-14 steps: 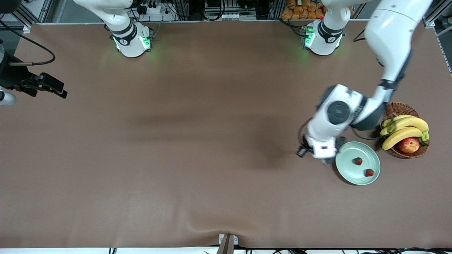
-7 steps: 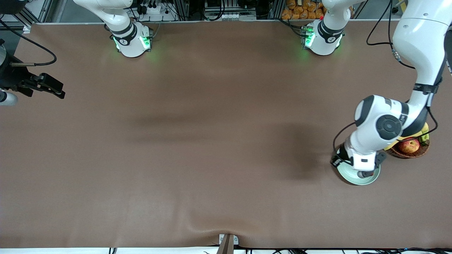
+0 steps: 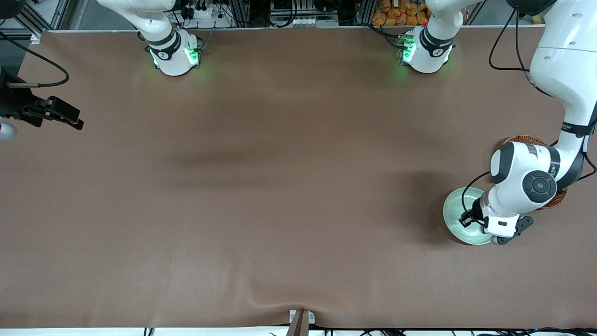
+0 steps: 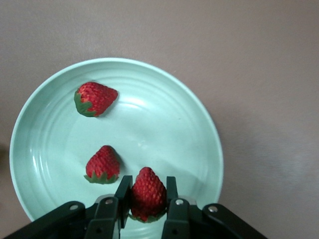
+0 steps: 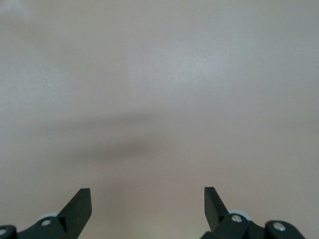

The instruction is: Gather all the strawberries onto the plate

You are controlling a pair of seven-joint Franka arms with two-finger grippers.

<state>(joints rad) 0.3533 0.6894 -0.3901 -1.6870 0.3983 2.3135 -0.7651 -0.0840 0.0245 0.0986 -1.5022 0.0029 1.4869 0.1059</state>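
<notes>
The pale mint-green plate (image 4: 159, 124) holds two strawberries: one (image 4: 95, 98) near its rim and one (image 4: 103, 164) closer to my fingers. My left gripper (image 4: 147, 185) is shut on a third strawberry (image 4: 148, 191) and holds it just over the plate, near the rim. In the front view the left arm's hand (image 3: 501, 224) covers part of the plate (image 3: 457, 214) and hides all the berries. My right gripper (image 5: 147, 199) is open and empty over bare table at the right arm's end (image 3: 65, 116), where that arm waits.
A brown wicker basket (image 3: 524, 139) stands beside the plate, farther from the front camera, mostly hidden by the left arm. The brown table cover has a ridge at its front edge (image 3: 280, 298).
My left arm has swung from beside the plate to over it, toward the left arm's end of the table, and now hides the two berries and most of the basket. The right arm has barely moved.
</notes>
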